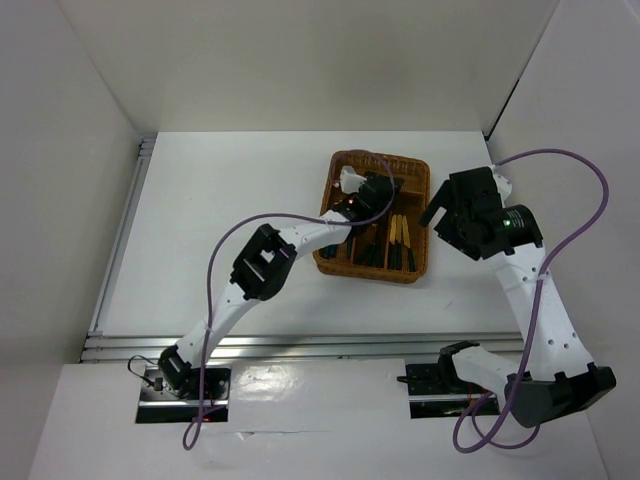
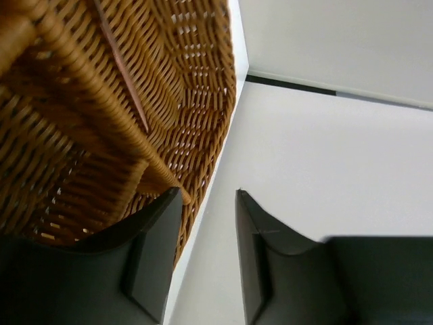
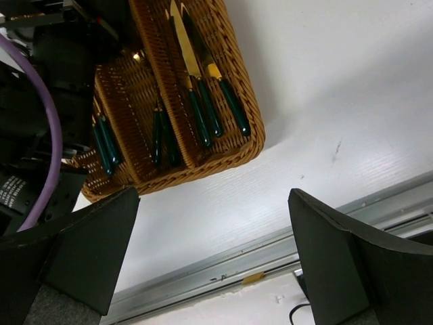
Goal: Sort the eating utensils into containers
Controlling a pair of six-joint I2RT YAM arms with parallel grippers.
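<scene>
My left gripper (image 2: 208, 198) has its fingers (image 2: 152, 250) a narrow gap apart, with only white table (image 2: 325, 156) showing between them; they grasp nothing. One finger shows against the wicker of the tray (image 2: 81, 135) and the other against bare table beyond its wall, but both are above the tray, inside its rim. What looks like a chopstick (image 2: 125, 78) runs slantwise along the weave just past that finger. From above, the left arm (image 1: 300, 240) reaches across to the far part of the tray.

My right gripper (image 3: 213, 223) is spread wide and empty, both fingers (image 3: 342, 250) well apart. It hangs above the table to the right of the tray and touches nothing. Its camera looks back at the tray's near right corner. The knives (image 3: 200, 112) lie side by side in the rightmost compartment, gold blades pointing far and dark green handles near. More dark handles (image 3: 105, 142) lie in the compartments to the left; I cannot tell which utensils they belong to. Beyond them the left arm's body and its purple cable (image 3: 54, 135) block the rest of the tray.
</scene>
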